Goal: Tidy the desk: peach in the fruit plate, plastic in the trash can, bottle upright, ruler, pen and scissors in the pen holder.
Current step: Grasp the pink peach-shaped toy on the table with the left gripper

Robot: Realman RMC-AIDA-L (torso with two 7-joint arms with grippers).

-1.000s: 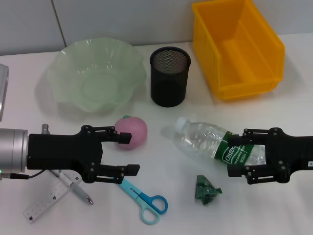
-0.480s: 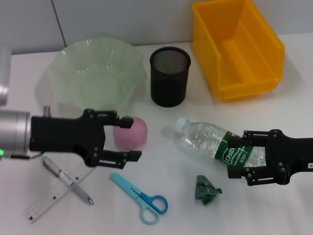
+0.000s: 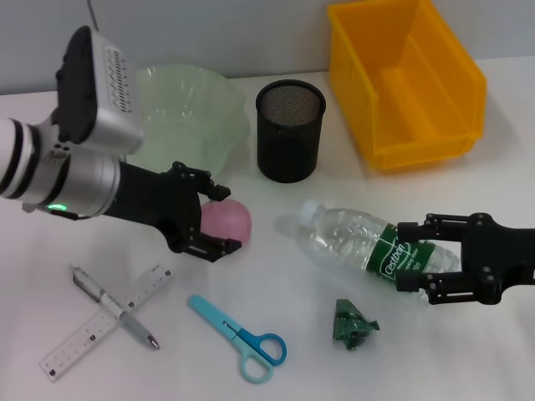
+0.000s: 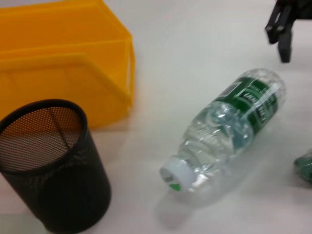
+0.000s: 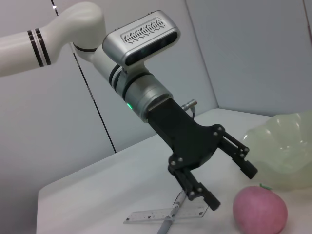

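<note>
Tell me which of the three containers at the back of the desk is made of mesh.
The black pen holder, standing between the green fruit plate and the yellow bin, which are both solid plastic.

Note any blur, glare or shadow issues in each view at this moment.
Head view: sharp, evenly lit, soft shadows under the bottle and left gripper. Left wrist view: slightly soft overall, pen holder cropped at the edge, faint bottle shadow. Right wrist view: clear; peach and left gripper well defined, no glare.
</note>
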